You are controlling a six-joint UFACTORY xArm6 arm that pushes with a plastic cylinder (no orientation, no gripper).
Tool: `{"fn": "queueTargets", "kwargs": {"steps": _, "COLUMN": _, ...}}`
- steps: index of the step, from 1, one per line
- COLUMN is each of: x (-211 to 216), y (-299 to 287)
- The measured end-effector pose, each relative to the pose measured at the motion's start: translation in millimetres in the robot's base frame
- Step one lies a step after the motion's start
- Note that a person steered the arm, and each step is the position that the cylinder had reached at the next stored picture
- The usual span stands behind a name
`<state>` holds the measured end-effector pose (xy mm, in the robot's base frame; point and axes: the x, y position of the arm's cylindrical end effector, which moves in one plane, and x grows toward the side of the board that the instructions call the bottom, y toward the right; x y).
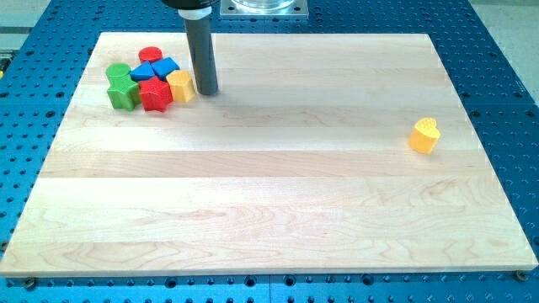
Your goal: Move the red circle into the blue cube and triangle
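Red circle (pixel 151 55) is seen at the cluster's top, close to the blue cube (pixel 166 66) and blue triangle (pixel 145 72), left of my tip (pixel 207 91). Green blocks (pixel 121 87), a red star (pixel 156 94) and a yellow block (pixel 181 85) are packed alongside. No fingers are fitted, so nothing is grasped. The push is judged not yet done; going round to the red circle seems called for. A yellow heart (pixel 425 135) lies far right on the bench (pixel 278 194).

Cluster sits near the wooden board's (pixel 269 210) top-left corner: red round block (pixel 150 55) at the view's top, blue cube (pixel 167 66) just below-right, blue triangular block (pixel 145 73) below-left, all close together. Green blocks (pixel 121 87) lie at far left, red star-like block (pixel 156 94) at bottom, yellow block (pixel 181 86) to the right. The tip (pixel 206 91) stands just right of that yellow block; a yellow heart-like block (pixel 425 135) lies well apart, near the right edge.
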<state>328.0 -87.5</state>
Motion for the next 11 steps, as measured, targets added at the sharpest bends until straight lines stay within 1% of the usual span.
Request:
{"fn": "queueTargets", "kwargs": {"steps": 1, "x": -61.4, "y": 12.1}}
{"fn": "queueTargets", "kwargs": {"steps": 2, "x": -114.2, "y": 1.7}}
{"fn": "queueTargets", "kwargs": {"steps": 3, "x": -124.7, "y": -57.1}}
{"fn": "queueTargets", "kwargs": {"steps": 4, "x": -102.9, "y": -105.9}}
{"fn": "queueTargets", "kwargs": {"steps": 5, "x": -82.1, "y": -128.2}}
{"fn": "queueTargets", "kwargs": {"steps": 8, "x": -78.5, "y": -92.8}}
{"fn": "queueTargets", "kwargs": {"steps": 10, "x": -78.5, "y": -88.8}}
{"fn": "queueTargets", "kwargs": {"steps": 11, "x": -78.5, "y": -35.9}}
